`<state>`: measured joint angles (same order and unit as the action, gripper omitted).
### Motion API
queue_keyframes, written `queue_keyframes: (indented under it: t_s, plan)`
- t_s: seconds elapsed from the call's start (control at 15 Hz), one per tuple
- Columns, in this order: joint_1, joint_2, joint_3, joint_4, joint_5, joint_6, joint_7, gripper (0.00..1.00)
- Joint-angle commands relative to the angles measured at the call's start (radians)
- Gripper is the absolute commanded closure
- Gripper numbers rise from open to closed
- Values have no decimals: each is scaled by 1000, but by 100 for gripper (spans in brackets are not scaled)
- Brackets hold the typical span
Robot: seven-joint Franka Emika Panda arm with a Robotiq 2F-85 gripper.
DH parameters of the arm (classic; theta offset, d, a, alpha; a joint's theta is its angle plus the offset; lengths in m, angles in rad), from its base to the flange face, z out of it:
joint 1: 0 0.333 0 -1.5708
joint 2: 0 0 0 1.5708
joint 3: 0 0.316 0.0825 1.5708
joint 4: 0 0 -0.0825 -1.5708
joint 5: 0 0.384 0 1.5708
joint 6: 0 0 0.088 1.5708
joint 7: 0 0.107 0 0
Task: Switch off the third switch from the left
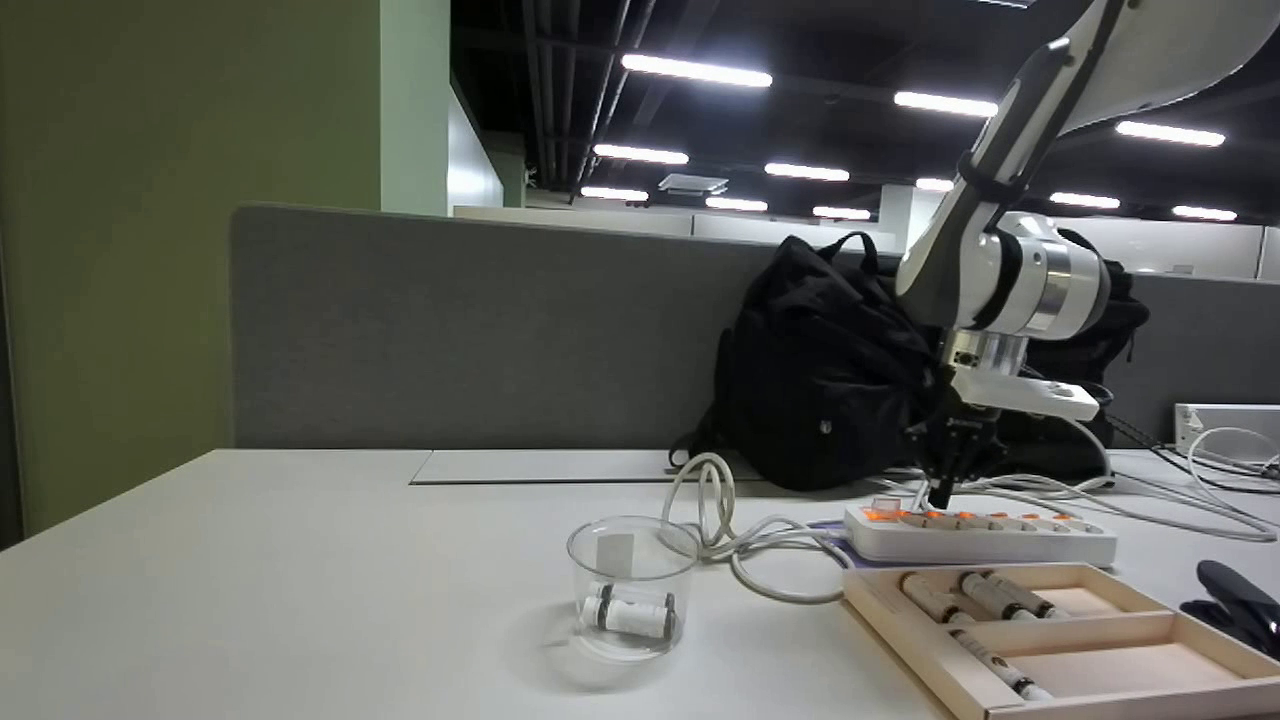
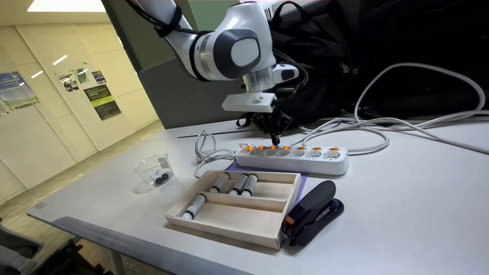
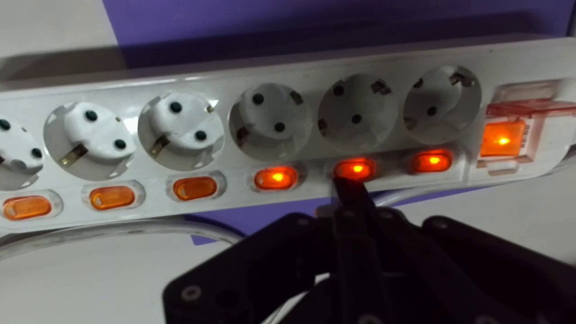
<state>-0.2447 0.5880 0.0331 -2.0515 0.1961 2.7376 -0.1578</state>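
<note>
A white power strip (image 1: pixel 980 550) (image 2: pixel 294 164) (image 3: pixel 234 198) lies on the table with a row of orange switches. In an exterior view the leftmost main switch (image 2: pixel 250 149) has a raised clear flap. It and the three switches right of it glow; the others are unlit. The wrist view stands reversed, with the main switch (image 3: pixel 503 139) at the right. My gripper (image 1: pixel 940 495) (image 2: pixel 275 141) (image 3: pixel 353 191) is shut and empty, pointing down. Its tips are at the near edge of the lit third switch, counting the main one (image 3: pixel 355 168). I cannot tell whether they touch it.
A wooden tray (image 1: pixel 905 635) (image 2: pixel 225 233) with several battery-like cylinders stands in front of the strip. A clear cup (image 1: pixel 645 570), a black stapler (image 2: pixel 313 214), white cables (image 2: pixel 412 64) and a black backpack (image 1: pixel 820 370) are around. A purple sheet (image 3: pixel 315 18) lies under the strip.
</note>
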Motion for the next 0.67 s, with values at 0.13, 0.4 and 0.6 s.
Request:
queue_keyframes:
  t_s: [0.13, 0.4, 0.6]
  plan:
    - [-15, 18, 19, 22, 22, -7, 1, 100]
    - [-27, 14, 39, 19, 42, 3, -11, 100]
    - [-5, 22, 26, 19, 24, 3, 2, 100]
